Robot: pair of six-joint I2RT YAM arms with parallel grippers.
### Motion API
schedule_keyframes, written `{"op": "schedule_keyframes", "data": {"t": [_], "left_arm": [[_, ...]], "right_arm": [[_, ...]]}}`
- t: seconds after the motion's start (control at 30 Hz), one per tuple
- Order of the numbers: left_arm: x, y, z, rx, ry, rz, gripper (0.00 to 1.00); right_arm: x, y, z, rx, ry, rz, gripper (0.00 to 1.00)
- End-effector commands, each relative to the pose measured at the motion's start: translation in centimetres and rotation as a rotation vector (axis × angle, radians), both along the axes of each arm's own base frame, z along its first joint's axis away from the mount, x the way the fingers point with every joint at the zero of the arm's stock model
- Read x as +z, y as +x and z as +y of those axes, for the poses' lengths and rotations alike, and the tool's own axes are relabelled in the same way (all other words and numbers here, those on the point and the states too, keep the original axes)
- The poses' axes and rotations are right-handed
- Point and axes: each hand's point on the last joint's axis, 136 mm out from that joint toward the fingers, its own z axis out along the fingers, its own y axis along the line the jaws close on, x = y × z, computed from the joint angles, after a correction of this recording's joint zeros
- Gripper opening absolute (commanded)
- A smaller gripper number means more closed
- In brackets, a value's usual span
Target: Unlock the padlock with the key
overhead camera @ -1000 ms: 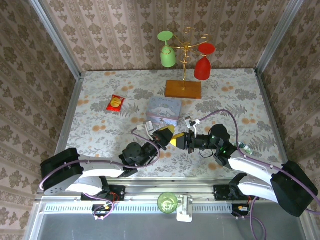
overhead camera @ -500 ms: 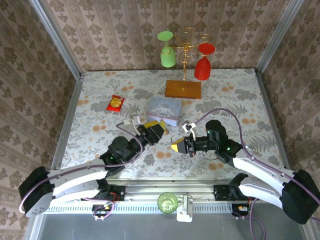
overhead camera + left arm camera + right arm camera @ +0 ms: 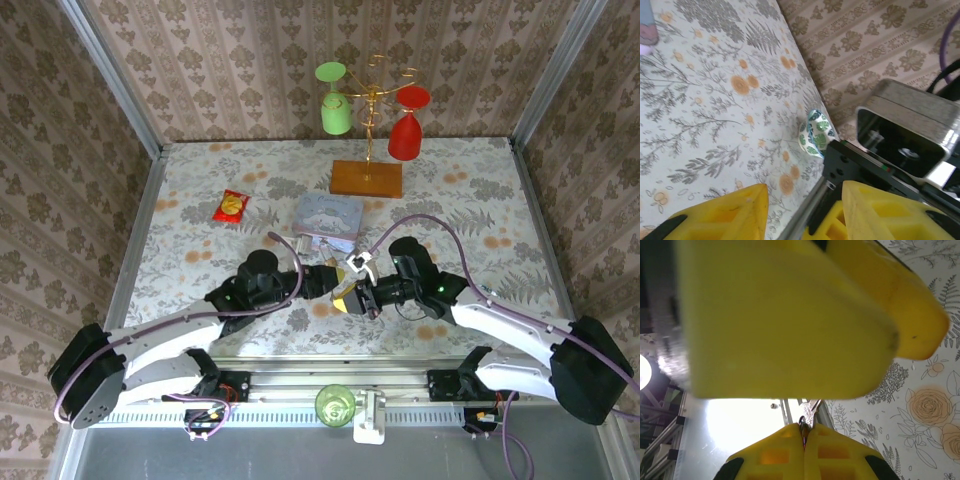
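My right gripper [image 3: 804,434] is pinched tight, its pads pressed flat together, and a thin metal loop [image 3: 802,421] pokes out of the seam at the tips. Whether that loop is the padlock's shackle or part of the key I cannot tell (it is tiny and backlit), and the brass body is hidden from me.

Straight ahead of those closed tips, very near, looms my left gripper [image 3: 804,200]. Its two yellow fingers [image 3: 780,325] stand apart, with bare table [image 3: 715,110] showing through the gap and nothing between them.

Seen from above, the two grippers meet nose to nose. A pale blue tin [image 3: 328,220] sits just beyond them. A red-and-yellow snack packet [image 3: 232,206] lies well off to the left of my left jaws. Past my left fingertips, by the table's edge, rests a small green-and-white patterned thing [image 3: 816,134].
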Motion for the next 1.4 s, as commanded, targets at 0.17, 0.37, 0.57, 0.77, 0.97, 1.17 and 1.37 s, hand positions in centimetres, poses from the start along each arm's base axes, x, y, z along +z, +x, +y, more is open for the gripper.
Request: {"op": "schedule_keyframes", "data": {"t": [0.17, 0.37, 0.57, 0.77, 0.97, 1.17, 1.37], "left_arm": [[-0.2, -1.5, 0.2, -0.060, -0.012, 0.042, 0.35], [-0.5, -1.6, 0.4, -0.060, 0.015, 0.044, 0.35], [-1.2, -1.7, 0.6, -0.056, 0.037, 0.053, 0.35], [-1.1, -1.7, 0.5, -0.060, 0.047, 0.047, 0.33], [-0.1, -0.9, 1.3, 0.008, 0.000, 0.028, 0.45], [1.1, 0.1, 2.1, 0.073, -0.016, -0.009, 0.47], [-0.1, -0.8, 0.5, -0.007, 0.003, 0.036, 0.43]], "right_arm": [[1.2, 0.7, 0.5, 0.007, 0.032, -0.045, 0.00], [1.3, 0.9, 0.8, 0.018, 0.040, -0.047, 0.00], [2.4, 0.9, 1.0, 0.022, 0.087, -0.054, 0.00], [2.4, 1.1, 1.0, 0.025, 0.088, -0.058, 0.00], [2.0, 0.6, 0.7, 0.031, 0.071, -0.050, 0.00], [1.3, 0.2, 0.3, 0.029, 0.060, -0.037, 0.00], [2.2, 0.5, 0.7, 0.037, 0.087, -0.058, 0.00]]}}
